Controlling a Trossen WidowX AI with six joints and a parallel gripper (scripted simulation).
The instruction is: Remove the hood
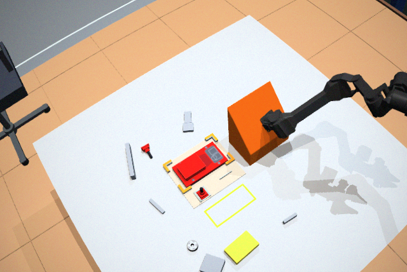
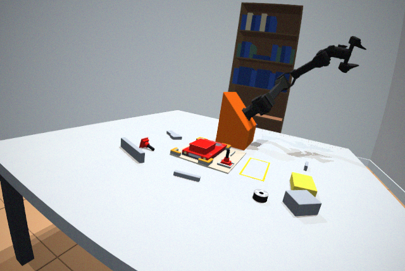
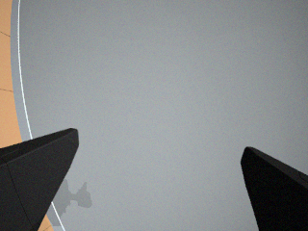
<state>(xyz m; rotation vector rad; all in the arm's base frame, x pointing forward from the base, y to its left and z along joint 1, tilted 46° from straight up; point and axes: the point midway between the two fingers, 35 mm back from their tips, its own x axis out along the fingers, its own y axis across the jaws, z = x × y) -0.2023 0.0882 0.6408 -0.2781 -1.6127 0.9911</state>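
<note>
I saw the red toy car (image 1: 199,165) with its flat red hood (image 1: 192,166) on, on a beige base just beside the yellow marked area (image 1: 229,205). The white bench (image 1: 98,176) stood over tan floor tiles. My hand (image 2: 352,56) hung released, high above.

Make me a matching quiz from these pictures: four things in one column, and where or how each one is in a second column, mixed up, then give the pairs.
Column one:
1. red toy car
2. yellow outlined rectangle
3. tall orange wedge block
4. black parallel-jaw gripper

Column two:
A. raised high in the air, jaws wide open
B. sitting on the beige board between orange corner brackets
C. standing at the arm's base, behind the board
D. marked on the white table, nothing inside it

Pairs: 1-B, 2-D, 3-C, 4-A
</note>
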